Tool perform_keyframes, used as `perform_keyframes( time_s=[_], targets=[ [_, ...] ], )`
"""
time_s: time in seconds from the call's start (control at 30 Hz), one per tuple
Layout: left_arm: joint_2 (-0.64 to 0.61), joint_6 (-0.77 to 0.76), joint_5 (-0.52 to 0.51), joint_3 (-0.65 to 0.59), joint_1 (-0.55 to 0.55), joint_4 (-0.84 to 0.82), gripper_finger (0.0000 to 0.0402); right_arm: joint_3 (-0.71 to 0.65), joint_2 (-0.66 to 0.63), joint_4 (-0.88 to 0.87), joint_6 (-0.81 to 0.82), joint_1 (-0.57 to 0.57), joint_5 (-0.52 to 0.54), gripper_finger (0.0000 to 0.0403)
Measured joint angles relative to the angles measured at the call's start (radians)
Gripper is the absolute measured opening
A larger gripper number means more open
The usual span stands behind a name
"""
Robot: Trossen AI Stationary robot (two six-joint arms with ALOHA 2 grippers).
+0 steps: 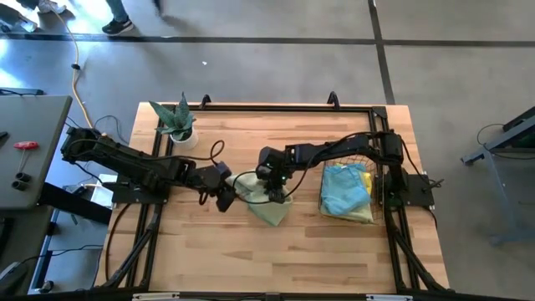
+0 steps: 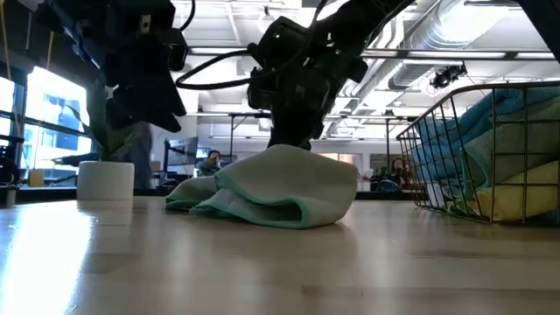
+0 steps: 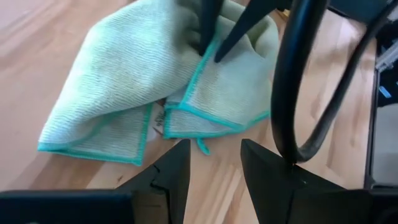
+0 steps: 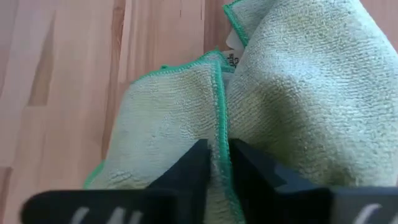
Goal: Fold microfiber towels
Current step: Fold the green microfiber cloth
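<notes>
A pale green microfiber towel (image 1: 272, 209) with a teal hem lies crumpled and partly folded over on the wooden table, near its middle. My right gripper (image 4: 221, 165) comes down onto the top of the heap (image 2: 280, 188) and is still closing on the towel. My left gripper (image 3: 214, 165) hovers open just to the towel's left, above the table, with nothing between its fingers; the towel's nearest corner (image 3: 199, 146) lies just ahead of them. A light blue towel (image 1: 343, 188) and a yellow one (image 1: 361, 213) lie in the wire basket. My right gripper is about to pinch a teal-hemmed edge (image 4: 219, 124) of the pale green towel between its two fingers, on the top of the heap. The fingers (image 3: 208, 31) slant down from above and from the table's right. One layer or several, I cannot tell. The towel rests slack on the table.
A copper wire basket (image 1: 380, 180) stands at the table's right. A potted plant (image 1: 178, 124) in a white pot stands at the far left. A black cable loop (image 3: 292, 93) hangs close to my left gripper. Bare wood lies toward the near edge.
</notes>
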Motion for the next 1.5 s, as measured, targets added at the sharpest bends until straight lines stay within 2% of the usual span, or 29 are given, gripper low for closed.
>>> perform_keyframes(
  time_s=[0.17, 0.37, 0.53, 0.7, 0.8, 0.9, 1.0, 1.13, 1.5],
  targets=[
    [0.000, -0.032, -0.019, 0.000, 0.000, 0.001, 0.0133, 0.000, 0.000, -0.022, 0.001, -0.001, -0.022, 0.0007],
    [0.000, -0.039, -0.022, 0.000, 0.000, 0.020, 0.0133, 0.008, -0.017, -0.054, 0.028, -0.007, -0.046, 0.0003],
    [0.000, -0.023, -0.034, 0.000, 0.000, 0.082, 0.0133, 0.051, -0.083, -0.075, -0.040, -0.017, -0.041, 0.0002],
    [0.000, 0.045, -0.044, 0.000, 0.000, 0.233, 0.0133, 0.097, -0.149, -0.124, -0.124, -0.032, -0.036, 0.0001],
    [0.000, 0.089, -0.104, 0.000, 0.000, 0.321, 0.0133, 0.119, -0.170, -0.160, -0.164, -0.036, -0.035, 0.0001],
    [0.000, 0.197, -0.176, 0.000, 0.000, 0.419, 0.0133, 0.135, -0.173, -0.220, -0.206, -0.036, -0.035, 0.0001],
    [0.000, 0.328, -0.195, 0.000, 0.002, 0.504, 0.0133, 0.154, -0.172, -0.260, -0.246, -0.036, -0.029, 0.0000],
    [0.000, 0.434, -0.188, 0.000, 0.010, 0.493, 0.0133, 0.185, -0.172, -0.265, -0.290, -0.036, 0.009, 0.0000],
    [0.000, 0.444, -0.181, 0.000, 0.054, 0.429, 0.0133, 0.286, -0.172, -0.270, -0.405, -0.035, 0.007, 0.0000]
  ],
)
